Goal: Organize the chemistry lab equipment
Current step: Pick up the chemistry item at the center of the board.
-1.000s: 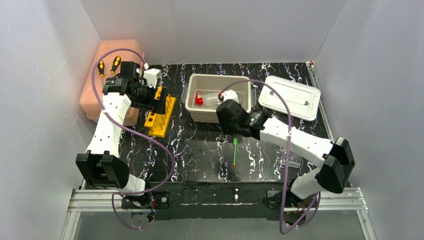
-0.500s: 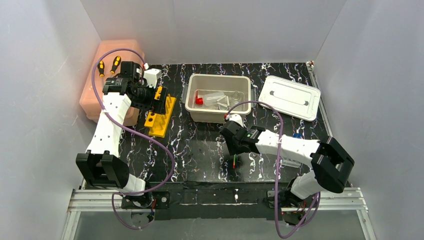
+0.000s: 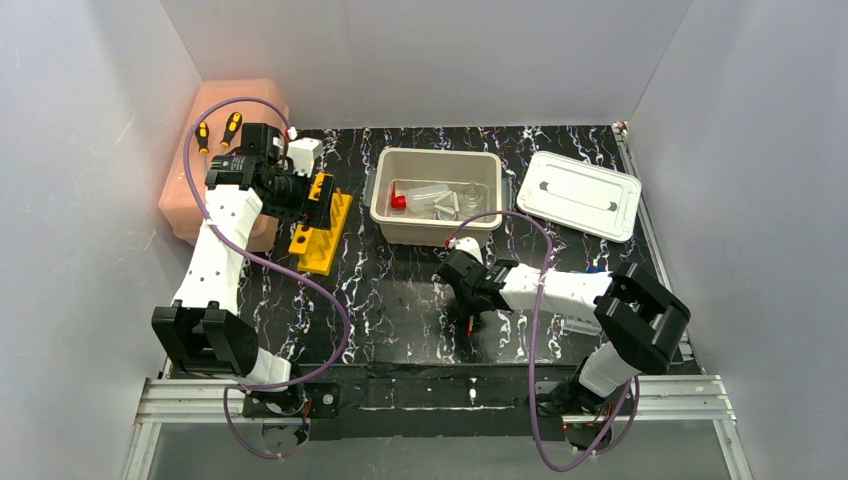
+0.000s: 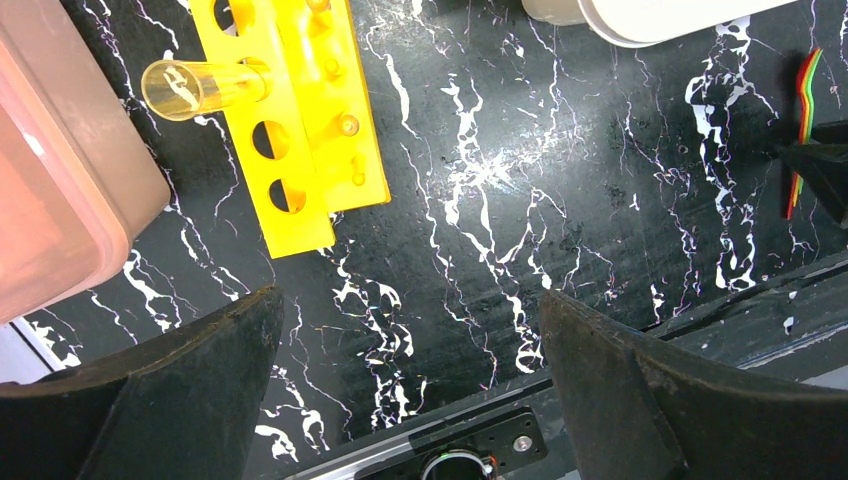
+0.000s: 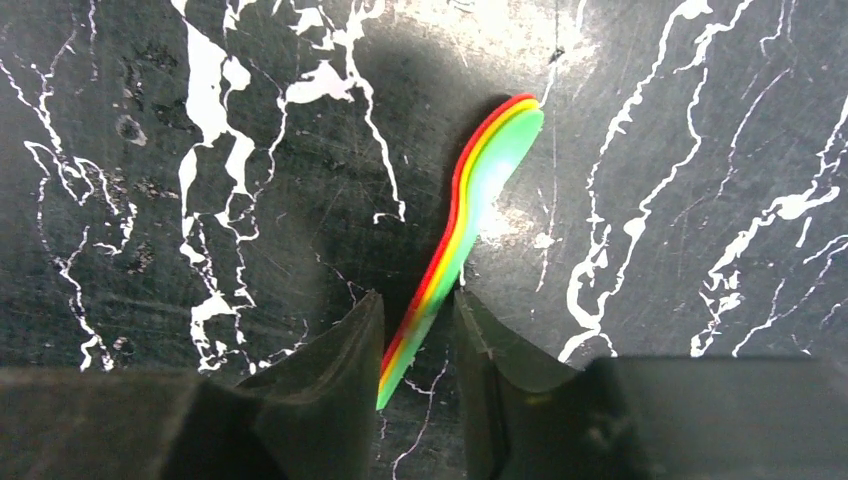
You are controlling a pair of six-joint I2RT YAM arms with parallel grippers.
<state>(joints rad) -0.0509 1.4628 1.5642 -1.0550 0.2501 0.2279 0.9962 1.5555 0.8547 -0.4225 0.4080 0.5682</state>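
The green spoon [image 5: 470, 200] lies on the black marbled table, its bowl pointing away. My right gripper [image 5: 418, 295] is down on the table with both fingers closing around the spoon's handle; in the top view it [image 3: 470, 318] covers most of the spoon. My left gripper [image 3: 318, 200] hangs wide open and empty over the yellow tube rack [image 4: 300, 130], which holds one clear glass tube [image 4: 200, 85]. The red-capped squeeze bottle [image 3: 420, 197] and clear glassware [image 3: 465, 195] lie in the cream bin [image 3: 385, 215].
The bin's lid [image 3: 585, 195] lies at the back right. The pink box [image 3: 180, 200] stands at the far left with two screwdrivers [image 3: 218, 132] on it, right beside the rack. The table's front edge and rail are near my right gripper.
My right arm has swung from the cream bin toward me and come down over the green spoon, with its fingers now around the handle. The left arm has not moved.
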